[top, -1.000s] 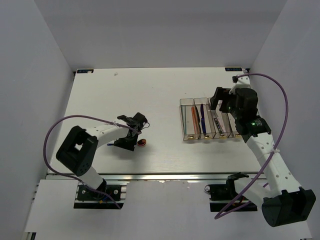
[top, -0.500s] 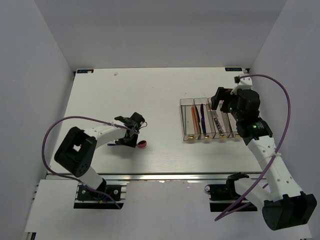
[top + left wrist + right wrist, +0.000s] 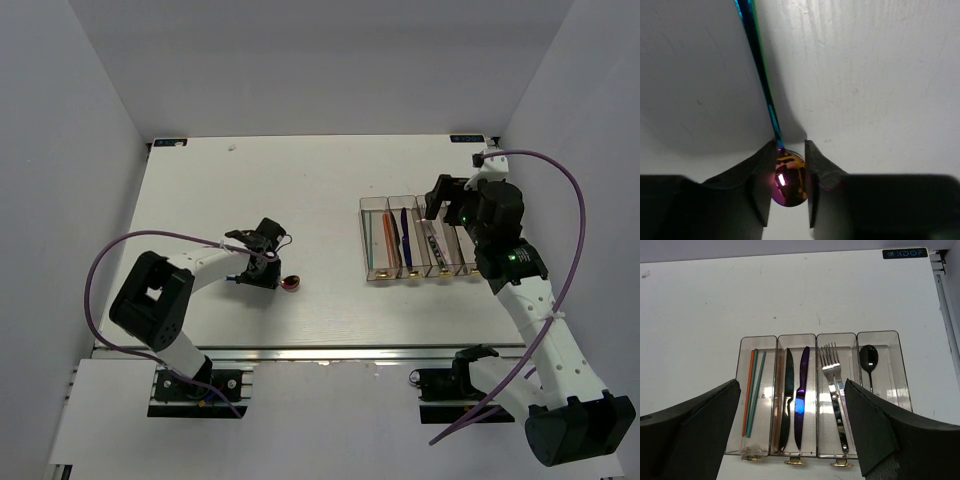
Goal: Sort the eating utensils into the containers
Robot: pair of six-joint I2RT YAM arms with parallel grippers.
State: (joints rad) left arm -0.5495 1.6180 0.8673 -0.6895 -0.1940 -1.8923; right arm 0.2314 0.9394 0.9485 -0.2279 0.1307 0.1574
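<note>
A red-bowled spoon with a blue-teal handle lies on the table at the left. My left gripper has both fingers at the sides of its bowl. The four joined clear bins stand at the right. In the right wrist view they hold, from left to right, orange and teal chopsticks, two knives, two silver forks and a black-bowled spoon. My right gripper hovers above the bins, wide open and empty.
Small gold tags sit at the near ends of the bins. The table's back edge carries a black label. White walls close in the table on the left, back and right.
My left gripper has turned and shifted a little to the right, and the spoon's bowl has moved right with it. The right gripper has drifted slightly above the bins.
</note>
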